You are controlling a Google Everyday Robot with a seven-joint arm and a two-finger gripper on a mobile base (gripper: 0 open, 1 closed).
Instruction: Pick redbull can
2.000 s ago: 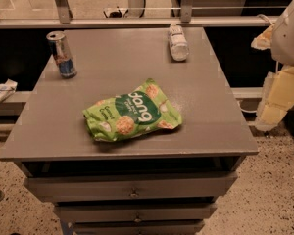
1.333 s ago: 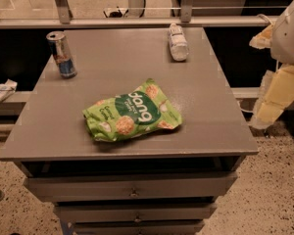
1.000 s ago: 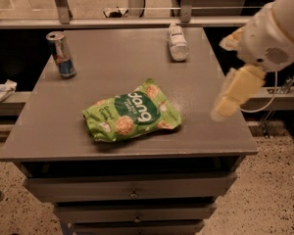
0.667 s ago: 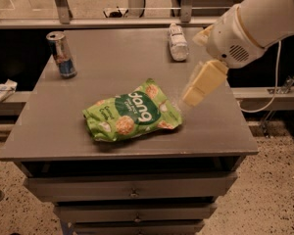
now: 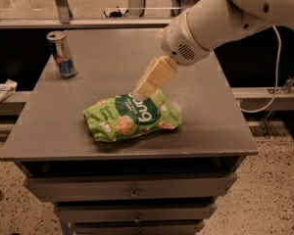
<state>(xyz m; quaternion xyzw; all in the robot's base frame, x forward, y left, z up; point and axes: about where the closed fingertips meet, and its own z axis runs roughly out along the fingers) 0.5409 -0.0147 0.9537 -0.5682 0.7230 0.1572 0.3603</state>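
Observation:
The redbull can, slim, silver and blue with a red mark and a silver top, stands upright near the far left corner of the grey table. My gripper hangs from the white arm over the middle of the table, just above the top edge of the green snack bag. It is well to the right of the can and nearer the front than the can. The clear plastic bottle is hidden behind the arm.
The green snack bag lies flat at the table's front centre. Drawers run below the table front. A white crumpled object lies on a ledge at the left. A white cable hangs at the right.
The arm has swung in from the right edge of the view, leftward across the table. The gripper now hangs over the snack bag. The can and the bag have not moved.

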